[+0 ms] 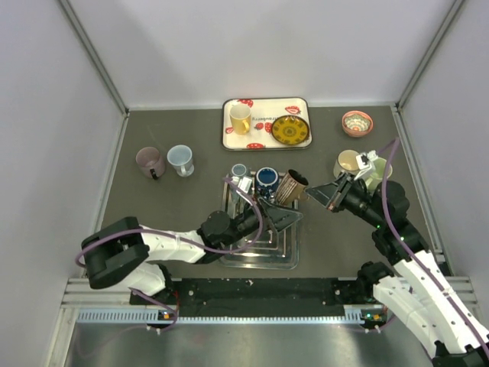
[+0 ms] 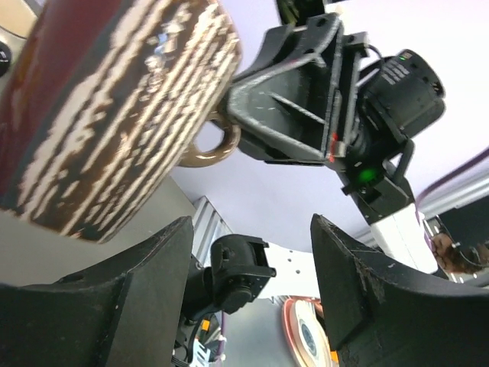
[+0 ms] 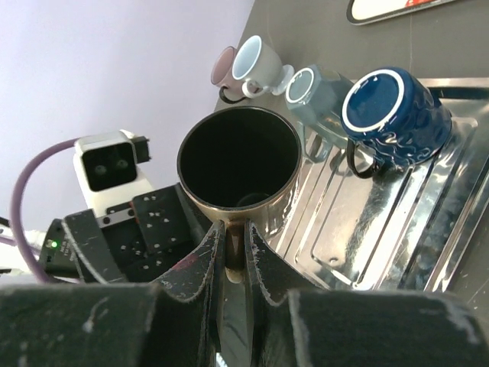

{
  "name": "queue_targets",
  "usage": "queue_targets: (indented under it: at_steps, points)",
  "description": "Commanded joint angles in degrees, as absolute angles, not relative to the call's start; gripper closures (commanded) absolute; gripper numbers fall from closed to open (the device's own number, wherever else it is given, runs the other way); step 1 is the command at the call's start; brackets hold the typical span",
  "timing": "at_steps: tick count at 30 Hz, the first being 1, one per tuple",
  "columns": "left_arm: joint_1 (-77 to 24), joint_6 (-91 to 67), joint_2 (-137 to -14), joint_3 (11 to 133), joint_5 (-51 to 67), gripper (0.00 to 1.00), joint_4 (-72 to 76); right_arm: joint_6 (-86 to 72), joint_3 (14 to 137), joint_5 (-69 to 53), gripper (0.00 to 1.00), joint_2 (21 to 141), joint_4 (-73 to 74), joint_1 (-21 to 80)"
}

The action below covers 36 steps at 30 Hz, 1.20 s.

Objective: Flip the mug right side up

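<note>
The brown striped mug (image 1: pixel 291 189) hangs tilted over the far right of the metal drying tray (image 1: pixel 284 256), its dark mouth (image 3: pixel 238 157) facing the right wrist camera. My right gripper (image 3: pixel 235 256) is shut on the mug's handle; in the top view it (image 1: pixel 322 193) sits just right of the mug. My left gripper (image 1: pixel 281 216) is open and empty, just below and near the mug. In the left wrist view the mug (image 2: pixel 114 107) fills the upper left, above the spread fingers (image 2: pixel 157 267).
A dark blue mug (image 1: pixel 266 179) and a light blue cup (image 1: pixel 240 171) lie on the tray's far edge. A white patterned tray (image 1: pixel 233 141) at the back holds a yellow mug and plate. Pink (image 1: pixel 150 161) and pale blue (image 1: pixel 181 159) mugs stand left; a bowl and two mugs right.
</note>
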<state>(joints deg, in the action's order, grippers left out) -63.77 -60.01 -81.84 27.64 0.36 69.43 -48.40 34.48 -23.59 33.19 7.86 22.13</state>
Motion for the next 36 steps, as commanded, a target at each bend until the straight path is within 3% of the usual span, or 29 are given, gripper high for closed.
queue_targets:
  at_steps: [1,13,18,25,36]
  points:
    - [-63.5,-58.7,-75.3,27.4,5.0,0.32,70.8,-50.0,36.5,-24.7,1.0,33.7,6.1,22.8]
    - [-63.6,-49.9,-51.7,22.1,1.6,0.32,41.6,-61.1,29.3,-28.5,1.0,32.8,0.4,21.9]
    - [-63.6,-48.8,-44.8,19.1,-2.5,0.32,38.0,-70.9,21.8,-31.1,1.0,30.8,-14.5,21.3]
    - [-63.6,-49.3,-42.6,19.1,-2.7,0.32,35.5,-80.0,14.4,-32.3,1.0,33.7,-33.9,21.3]
    - [-65.3,-56.3,-49.5,20.4,2.0,0.33,38.6,-88.0,8.0,-30.4,1.0,37.8,-50.2,21.3]
